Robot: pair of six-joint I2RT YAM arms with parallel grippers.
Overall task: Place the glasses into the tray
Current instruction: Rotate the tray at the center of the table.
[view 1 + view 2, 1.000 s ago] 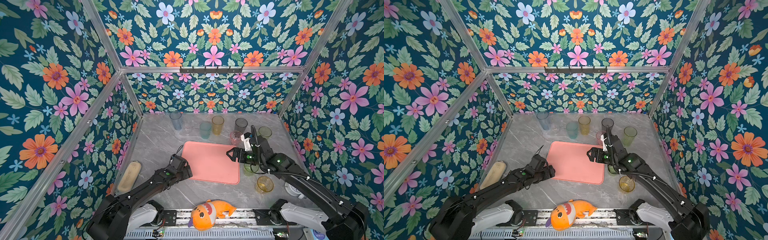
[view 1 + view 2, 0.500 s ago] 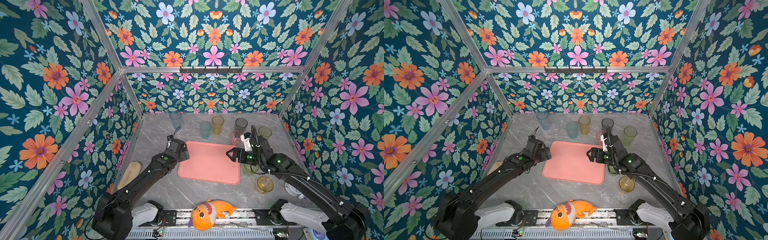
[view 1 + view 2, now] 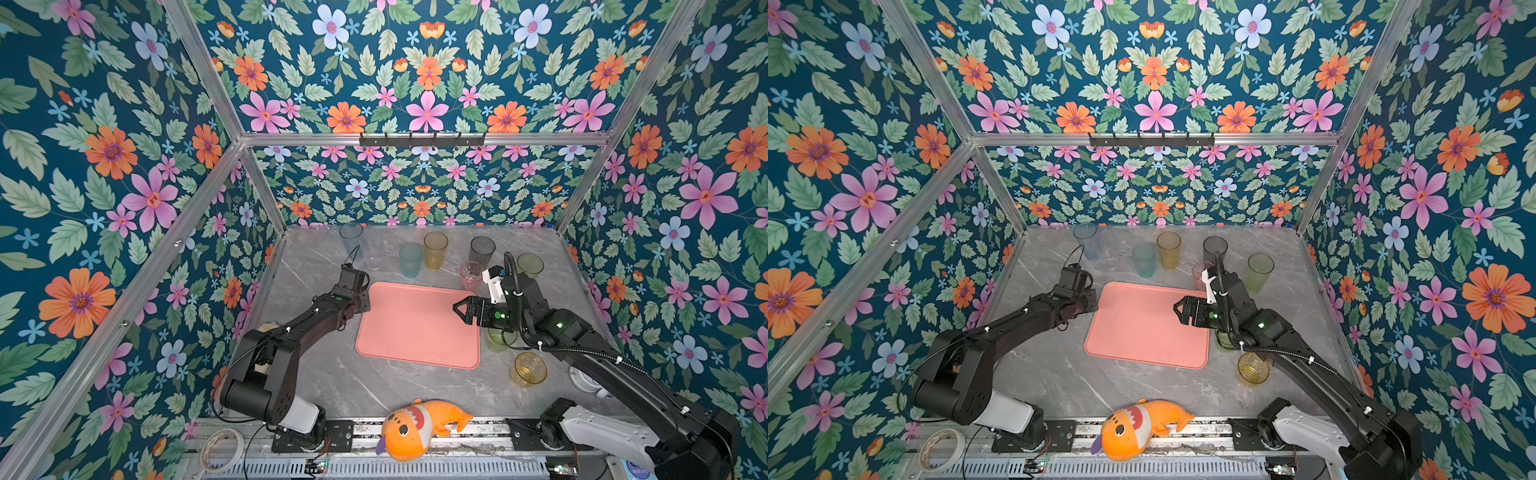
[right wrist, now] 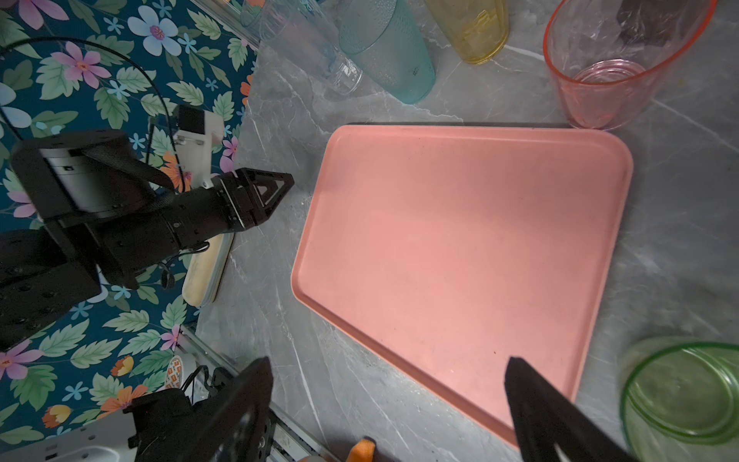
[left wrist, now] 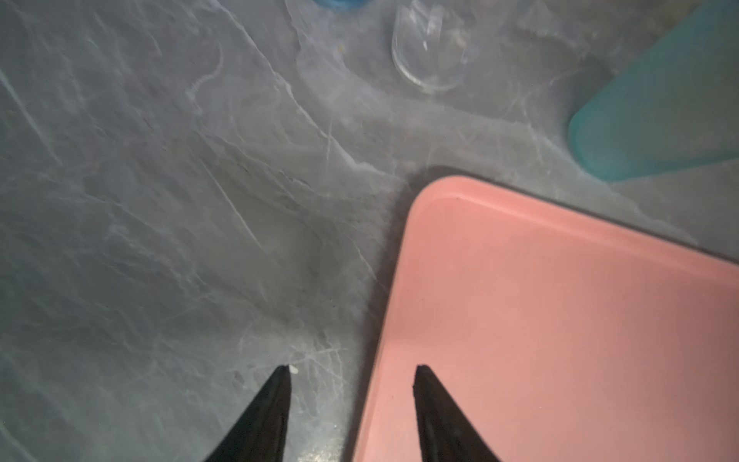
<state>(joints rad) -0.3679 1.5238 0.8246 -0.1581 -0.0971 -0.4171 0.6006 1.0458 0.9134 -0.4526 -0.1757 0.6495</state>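
Glasses [image 3: 435,250] stand on the table [image 3: 324,374] outside the tray [image 3: 417,324]; left gripper [image 5: 352,370] jaws partly spread, right gripper [image 4: 390,362] jaws wide, both empty.

Salmon tray [image 3: 415,324] lying flat, tinted glasses [image 3: 435,251] upright behind and beside

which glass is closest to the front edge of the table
the short yellow tumbler, standing alone off the near right corner of the tray; every other glass sits farther back, beside or behind it.
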